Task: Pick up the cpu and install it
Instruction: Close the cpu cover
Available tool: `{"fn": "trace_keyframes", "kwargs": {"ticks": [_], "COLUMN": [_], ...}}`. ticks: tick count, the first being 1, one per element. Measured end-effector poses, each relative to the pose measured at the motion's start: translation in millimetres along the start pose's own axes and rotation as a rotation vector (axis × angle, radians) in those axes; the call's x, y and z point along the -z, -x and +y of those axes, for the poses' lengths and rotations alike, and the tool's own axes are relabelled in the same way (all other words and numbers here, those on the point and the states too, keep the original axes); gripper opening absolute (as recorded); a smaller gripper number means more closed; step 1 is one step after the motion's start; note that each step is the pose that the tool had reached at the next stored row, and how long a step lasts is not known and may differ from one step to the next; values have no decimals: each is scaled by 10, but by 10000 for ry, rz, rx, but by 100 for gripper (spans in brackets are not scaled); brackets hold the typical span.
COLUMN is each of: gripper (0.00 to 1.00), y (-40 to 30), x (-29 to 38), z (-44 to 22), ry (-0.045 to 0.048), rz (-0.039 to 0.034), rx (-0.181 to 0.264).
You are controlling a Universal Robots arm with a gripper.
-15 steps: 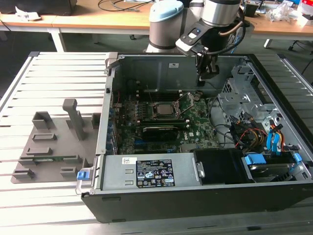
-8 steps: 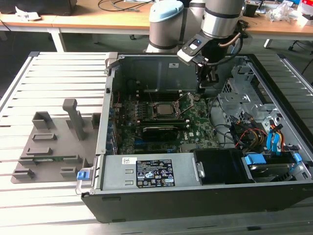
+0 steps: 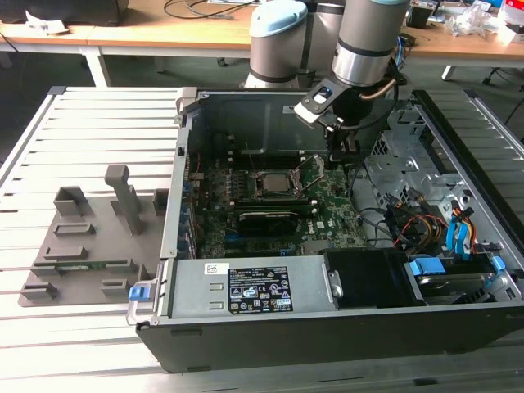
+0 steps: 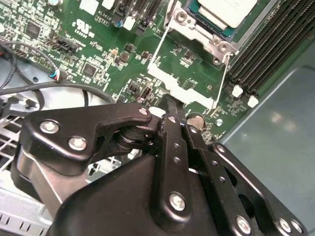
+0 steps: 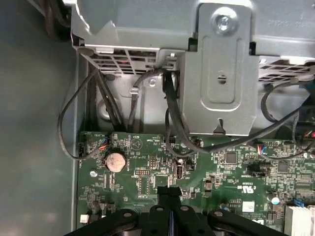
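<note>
cpu [image 4: 224, 11] sits flat in socket [image 4: 216, 44], just beyond pincer [image 4: 171, 104] tips; looks placed. Load plate [image 4: 184, 88] is swung open toward pincer, so chip unclamped. Pincer is clenched, empty, low over motherboard [image 4: 98, 44].

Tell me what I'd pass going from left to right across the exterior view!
Grey rack → blue clip → cpu → blue cables.
</note>
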State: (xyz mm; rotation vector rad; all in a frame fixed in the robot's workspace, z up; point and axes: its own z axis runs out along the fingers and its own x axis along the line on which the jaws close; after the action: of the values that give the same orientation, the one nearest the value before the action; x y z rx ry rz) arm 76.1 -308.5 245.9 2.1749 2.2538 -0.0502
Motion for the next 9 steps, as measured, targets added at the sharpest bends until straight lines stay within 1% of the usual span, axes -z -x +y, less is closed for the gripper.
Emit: {"fn": "trace_keyframes", "kwargs": {"ticks": [2,3,4,5,8,9], "gripper": [11,11,11,11,11,11], "y": [-1,-2,-2,-1,-5,-8], "x": [-1,-1,-1,-1,-3,-4], "z": [0,1,1,-12,-99,-169], "ry": [-136,-229,-291,-331,-330,-329], "rz": [5,9,11,30,32,31], "rx": [5,8,10,11,11,11]}}
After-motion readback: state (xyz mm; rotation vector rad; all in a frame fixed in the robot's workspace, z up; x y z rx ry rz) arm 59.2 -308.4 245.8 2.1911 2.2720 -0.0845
